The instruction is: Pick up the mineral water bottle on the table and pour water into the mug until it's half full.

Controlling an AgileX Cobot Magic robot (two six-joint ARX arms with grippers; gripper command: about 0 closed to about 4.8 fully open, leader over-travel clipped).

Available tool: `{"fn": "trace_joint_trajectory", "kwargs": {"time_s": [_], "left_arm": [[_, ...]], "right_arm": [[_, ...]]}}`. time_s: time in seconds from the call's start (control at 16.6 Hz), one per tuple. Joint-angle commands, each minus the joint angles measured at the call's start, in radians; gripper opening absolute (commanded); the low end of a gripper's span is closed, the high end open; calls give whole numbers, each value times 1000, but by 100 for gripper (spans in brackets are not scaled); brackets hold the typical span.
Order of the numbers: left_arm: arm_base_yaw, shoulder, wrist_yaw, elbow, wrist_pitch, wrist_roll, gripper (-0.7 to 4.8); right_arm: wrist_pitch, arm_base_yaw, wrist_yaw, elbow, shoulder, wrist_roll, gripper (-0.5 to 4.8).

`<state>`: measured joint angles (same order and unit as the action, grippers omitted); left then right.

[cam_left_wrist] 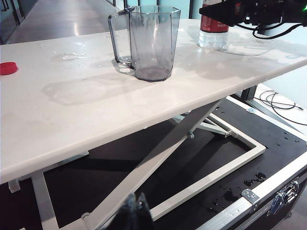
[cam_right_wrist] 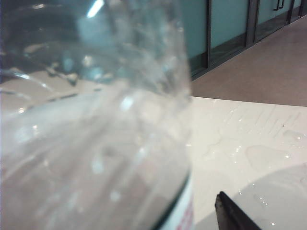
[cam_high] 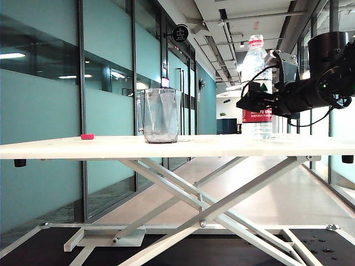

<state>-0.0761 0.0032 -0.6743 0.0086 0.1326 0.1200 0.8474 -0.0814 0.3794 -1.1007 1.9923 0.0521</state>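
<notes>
Standing upright, mineral water bottle (cam_high: pixel 256 83) between open right claw (cam_high: pixel 250 103) fingers

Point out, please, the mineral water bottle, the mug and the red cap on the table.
mineral water bottle (cam_high: pixel 255 62), exterior view, on its clear ribbed shoulder.
mug (cam_left_wrist: pixel 153 40), left wrist view, on its faceted front wall.
red cap (cam_left_wrist: pixel 7 68), left wrist view, on its top face.

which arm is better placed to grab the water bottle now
Right. The right gripper is open at the mineral water bottle, which fills its wrist view. The left gripper hangs low off the table edge, far from the bottle.
</notes>
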Motion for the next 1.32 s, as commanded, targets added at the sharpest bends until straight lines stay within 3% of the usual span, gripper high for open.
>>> {"fn": "trace_joint_trajectory", "kwargs": {"time_s": [0.06, 0.42, 0.6, 0.78, 0.96, 1.08, 1.32], "left_arm": [[0, 0, -8, 2, 9, 23, -5], [0, 0, -19, 2, 8, 23, -5], [0, 0, -22, 2, 9, 23, -5], [0, 0, -22, 2, 9, 26, -5], [0, 0, -22, 2, 9, 26, -5], [0, 0, -22, 2, 9, 27, -5], [0, 1, -22, 2, 9, 27, -5]], "right_arm": [[19, -2, -11, -6, 0, -5, 479], [51, -3, -20, -7, 3, -9, 479], [69, -3, -18, -7, 3, -34, 391], [60, -3, -17, -6, 3, -33, 210], [33, -3, -16, -6, -6, -39, 210], [-72, -19, 3, -5, -48, -160, 210], [-308, -116, -166, -6, -163, -437, 210]]}}
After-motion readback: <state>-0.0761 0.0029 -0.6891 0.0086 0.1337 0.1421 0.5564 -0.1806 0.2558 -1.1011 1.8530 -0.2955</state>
